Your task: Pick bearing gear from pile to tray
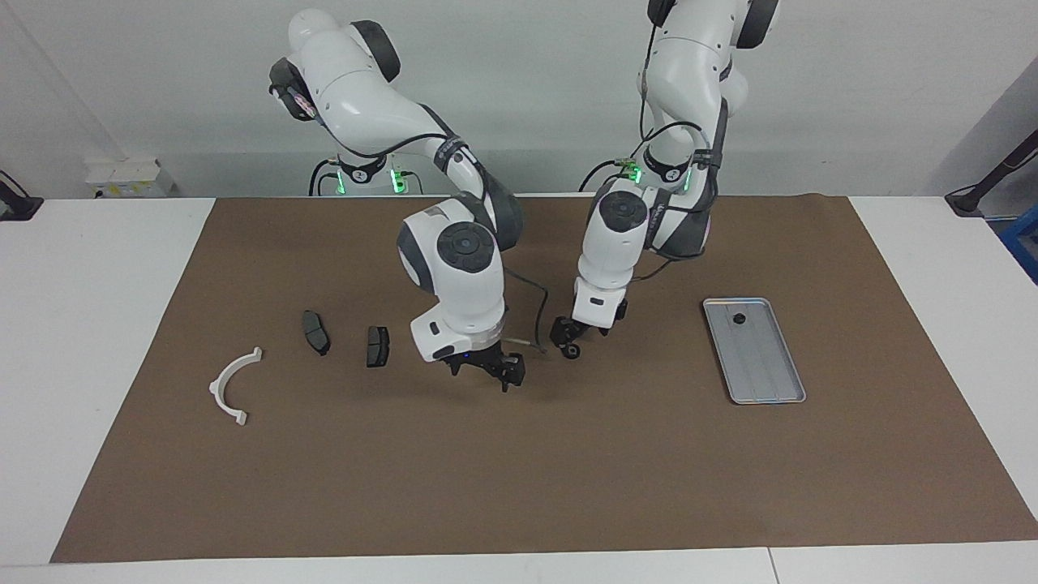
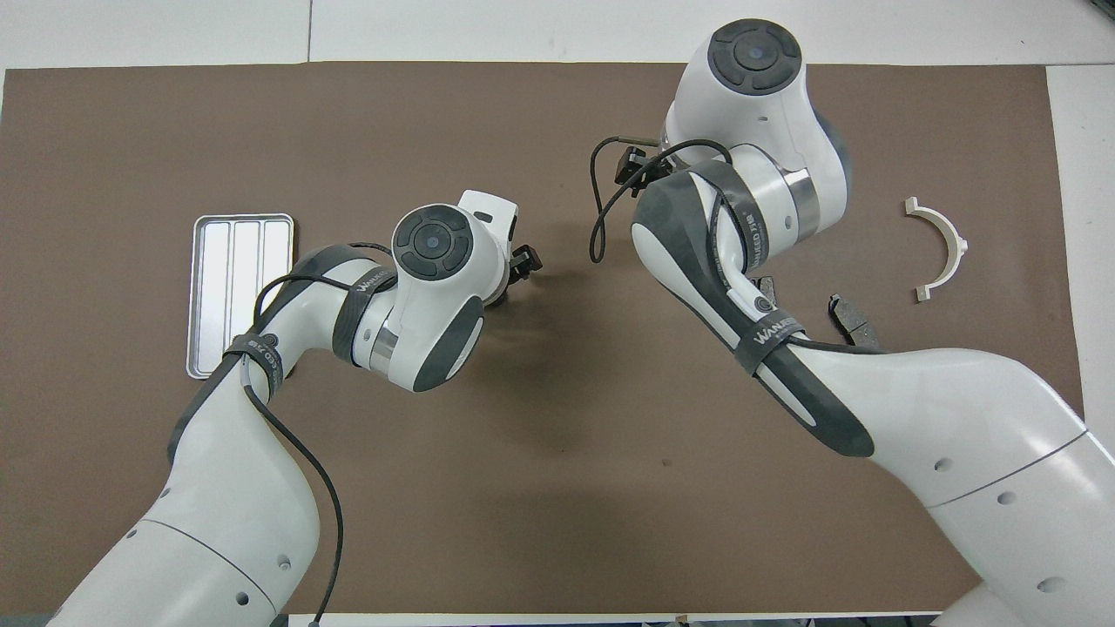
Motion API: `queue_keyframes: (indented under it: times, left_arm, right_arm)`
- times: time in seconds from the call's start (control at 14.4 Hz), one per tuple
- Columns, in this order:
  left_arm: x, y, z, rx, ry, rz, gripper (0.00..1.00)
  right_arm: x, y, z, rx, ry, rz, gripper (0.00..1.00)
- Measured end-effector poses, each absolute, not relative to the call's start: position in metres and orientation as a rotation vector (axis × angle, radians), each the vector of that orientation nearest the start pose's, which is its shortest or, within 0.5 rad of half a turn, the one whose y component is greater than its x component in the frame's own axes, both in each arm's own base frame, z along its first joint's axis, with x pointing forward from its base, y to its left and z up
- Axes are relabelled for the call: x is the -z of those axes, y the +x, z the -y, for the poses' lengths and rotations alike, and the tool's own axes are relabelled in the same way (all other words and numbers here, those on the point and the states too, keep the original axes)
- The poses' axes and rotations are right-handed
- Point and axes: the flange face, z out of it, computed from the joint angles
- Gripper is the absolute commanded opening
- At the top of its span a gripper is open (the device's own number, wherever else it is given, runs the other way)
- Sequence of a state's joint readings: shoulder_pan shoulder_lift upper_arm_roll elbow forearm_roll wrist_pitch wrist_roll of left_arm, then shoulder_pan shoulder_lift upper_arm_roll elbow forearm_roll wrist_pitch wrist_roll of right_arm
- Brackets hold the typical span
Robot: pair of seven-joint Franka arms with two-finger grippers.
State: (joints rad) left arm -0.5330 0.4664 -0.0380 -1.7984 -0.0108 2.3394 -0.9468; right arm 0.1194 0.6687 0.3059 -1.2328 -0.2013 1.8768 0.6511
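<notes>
A: What lies on the mat (image 1: 519,454)?

B: The tray (image 1: 766,369) sits at the left arm's end, 1 small black gear (image 1: 739,319) in it near the rim closest to the robots.

A: And the pile?

B: At the right arm's end: a white bracket (image 1: 231,388), then 2 pads (image 1: 315,332), well apart from the tray.

A: The grippers?

B: The right gripper (image 1: 504,375) hangs over the mat's middle beside the pads. The left gripper (image 1: 569,339) hangs just beside it. Whether either is clenched or released cannot be told.
</notes>
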Motion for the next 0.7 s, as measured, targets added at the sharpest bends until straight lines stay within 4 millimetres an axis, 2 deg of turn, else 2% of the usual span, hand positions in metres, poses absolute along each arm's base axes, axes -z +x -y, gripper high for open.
queue_keyframes:
  times: [0.07,0.28,0.35,0.56,0.7]
  left_arm:
    - [-0.292,0.555,0.356,0.053,-3.147,0.613,0.87]
    - [-0.288,0.552,0.359,0.045,-3.140,0.597,0.50]
    - [-0.289,0.552,0.358,0.041,-3.136,0.595,0.42]
    - [-0.293,0.553,0.356,0.014,-3.111,0.587,0.08]
    - [-0.295,0.553,0.355,0.002,-3.097,0.579,0.04]
  right_arm:
    - [-0.397,0.697,-0.224,0.013,-3.131,-0.300,1.00]
    - [-0.423,0.691,-0.190,0.018,-3.139,-0.136,1.00]
    - [-0.430,0.689,-0.176,0.018,-3.140,-0.094,1.00]
    - [-0.453,0.681,-0.124,0.033,-3.152,0.042,1.00]
    - [-0.472,0.671,-0.091,0.046,-3.162,0.099,1.00]
